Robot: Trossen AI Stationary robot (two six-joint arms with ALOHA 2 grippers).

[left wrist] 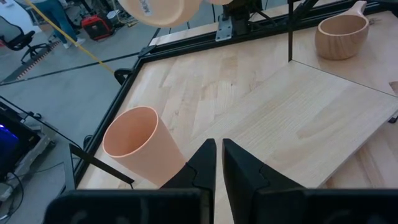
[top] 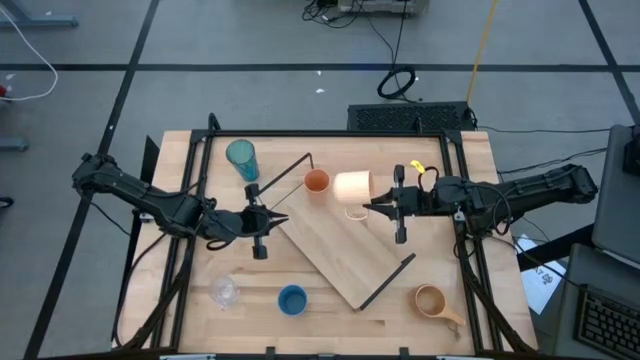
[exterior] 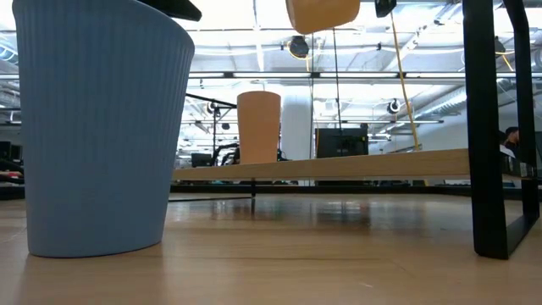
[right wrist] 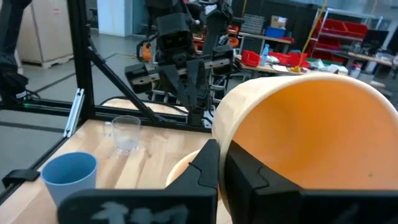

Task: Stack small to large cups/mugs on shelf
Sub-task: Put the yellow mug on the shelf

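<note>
Above the shelf, right end effector clamps the orange mug, its handle visible.

Hardly any writing is showing anywhere, and none of it is reading clearly. The orange handled mug, hanging above the shelf in the left wrist view, is carrying a small dark mark on its underside, too small and cut off to make out. The papers lying on the floor just right of the table are showing dark print, also too small to read.
</note>
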